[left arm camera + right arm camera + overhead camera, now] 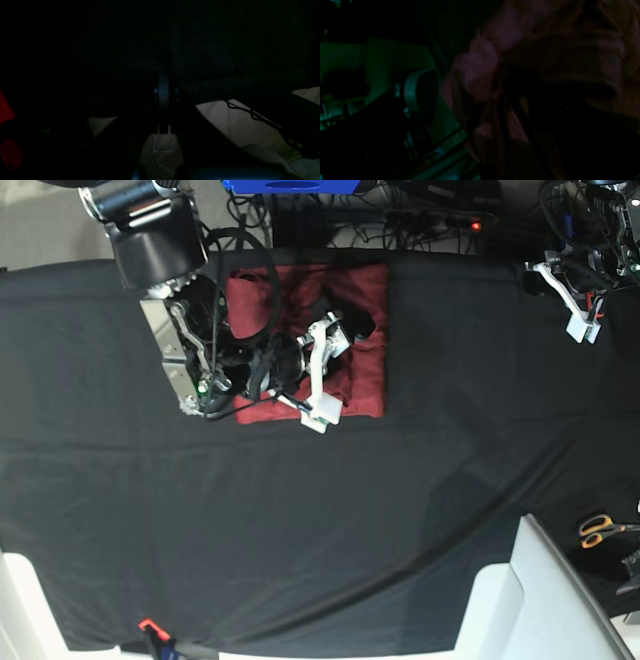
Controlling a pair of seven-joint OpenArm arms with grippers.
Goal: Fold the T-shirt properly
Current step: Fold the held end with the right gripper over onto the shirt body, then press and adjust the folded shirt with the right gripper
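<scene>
The T-shirt [366,385] is a brick-red folded rectangle lying flat at the back left of the black cloth table [420,480]. My right gripper [333,373] hovers over the shirt's middle, open, its white fingers [318,395] spread wide and nothing visibly clamped between them. In the right wrist view, dim maroon folds of the T-shirt [545,50] fill the right side. My left gripper [572,305] is parked off the shirt at the table's back right corner, shut and empty. The left wrist view is almost black and shows some red at its left edge and pale patches along the bottom.
Orange-handled scissors [601,528] lie at the right edge. A white panel [530,600] juts in at the front right. Cables and a blue box [290,185] run along the back edge. A small orange clip [148,626] sits at the front left.
</scene>
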